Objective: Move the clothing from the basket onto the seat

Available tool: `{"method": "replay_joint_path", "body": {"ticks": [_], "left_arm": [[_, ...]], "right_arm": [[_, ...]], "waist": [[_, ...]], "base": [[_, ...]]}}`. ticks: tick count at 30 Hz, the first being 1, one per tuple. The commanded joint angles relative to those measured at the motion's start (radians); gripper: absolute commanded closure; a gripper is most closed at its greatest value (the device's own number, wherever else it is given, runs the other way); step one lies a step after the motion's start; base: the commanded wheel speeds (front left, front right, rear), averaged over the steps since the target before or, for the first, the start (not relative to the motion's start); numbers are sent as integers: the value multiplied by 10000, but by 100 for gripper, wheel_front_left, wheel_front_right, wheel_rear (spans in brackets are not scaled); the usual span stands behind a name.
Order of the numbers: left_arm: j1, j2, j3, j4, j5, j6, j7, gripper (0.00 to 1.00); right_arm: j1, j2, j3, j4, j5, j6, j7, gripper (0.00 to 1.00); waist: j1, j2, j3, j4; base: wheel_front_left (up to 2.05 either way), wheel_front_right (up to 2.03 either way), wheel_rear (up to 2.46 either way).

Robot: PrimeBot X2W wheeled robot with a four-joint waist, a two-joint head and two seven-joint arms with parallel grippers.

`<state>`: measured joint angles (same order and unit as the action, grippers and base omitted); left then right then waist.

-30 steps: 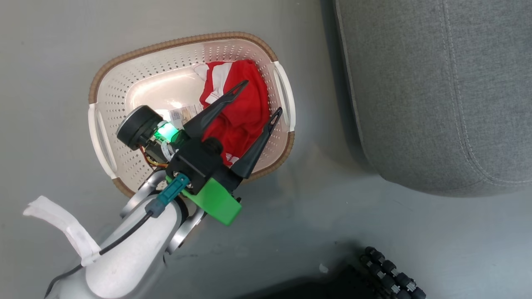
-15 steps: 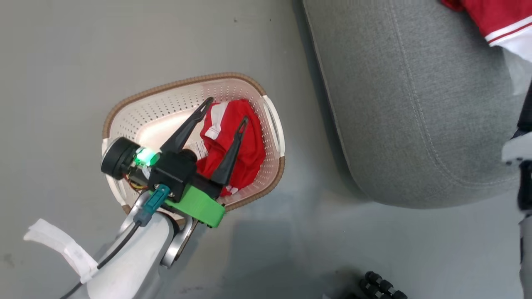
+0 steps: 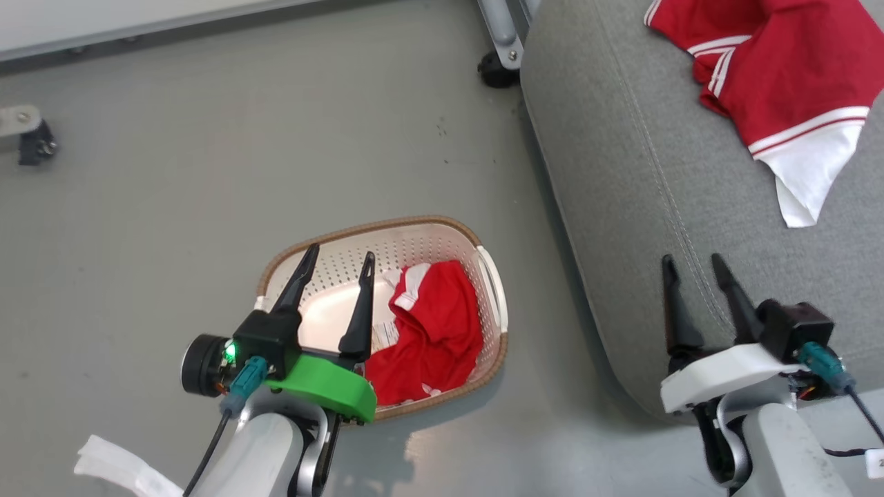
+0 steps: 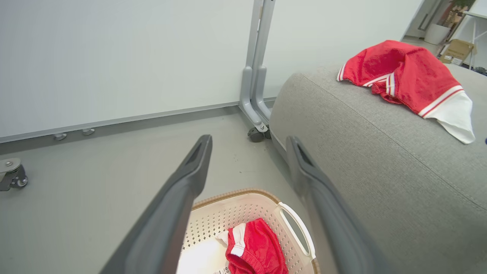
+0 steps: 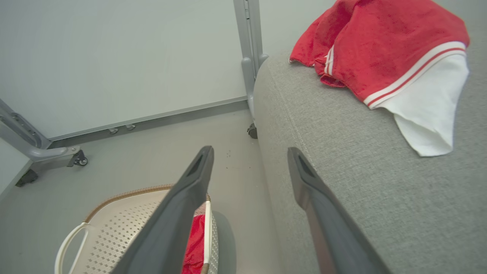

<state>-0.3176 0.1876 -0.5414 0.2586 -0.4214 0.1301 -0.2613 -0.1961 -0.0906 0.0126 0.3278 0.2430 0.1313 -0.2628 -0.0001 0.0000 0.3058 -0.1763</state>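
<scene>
Red garment on the seat ran off the head view's top edge. Second garment lay in the basket, whose near corner the left gripper hid. It and the right gripper gaped empty; a castered leg stood beside the seat.

stock now showing: red garments, two (first garment, second garment); perforated laundry basket, one; seat cushion, one; grippers, two (left gripper, right gripper).

A: Entry one?
B: Floor: grey, smooth, ahead and left of the left gripper.
A: Entry two?
B: Wall: pale panel, far ahead. Grey post on castor, ahead-right. Second castor, far left.
</scene>
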Motion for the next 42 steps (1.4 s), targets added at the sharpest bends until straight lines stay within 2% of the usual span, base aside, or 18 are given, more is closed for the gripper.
{"method": "replay_joint_path", "body": {"ticks": [1,5,9,19,26,33,42], "left_arm": [[413,-110,252,-85,83,94,-40,0],[1241,-384,1082,-348,340,64,-39,0],[1914,-669,1840,-639,769,-66,-32,0],[3755,-1242,3571,-2500,1939,-445,-32,0],[4897,-1317,3735,-2785,2801,-892,-33,0],[5183,-1362,3726,-2728,2891,-1122,-33,0],[4878,-1369,3719,-2542,2744,-1054,-33,0]], "right_arm": [[271,6,312,-141,99,-12,-31,0],[515,90,854,-557,538,-10,-31,0],[663,164,1036,-1085,422,-10,-29,0],[1634,47,1212,-2590,-197,-10,-29,0],[2568,88,1108,-2689,-228,-10,-29,0],[3002,107,1230,-2438,-372,-10,-30,0],[2900,40,1256,-2302,-404,-10,-30,0]], "waist": [[1,0,-1554,1359],[1,0,-2142,1812],[1,0,-2606,2020],[1,0,-3500,1963],[1,0,-3836,1799],[1,0,-3902,1753],[1,0,-4010,1757]], "base": [[0,0,0],[0,0,0],[0,0,0],[0,0,0],[0,0,0],[0,0,0],[0,0,0]]}}
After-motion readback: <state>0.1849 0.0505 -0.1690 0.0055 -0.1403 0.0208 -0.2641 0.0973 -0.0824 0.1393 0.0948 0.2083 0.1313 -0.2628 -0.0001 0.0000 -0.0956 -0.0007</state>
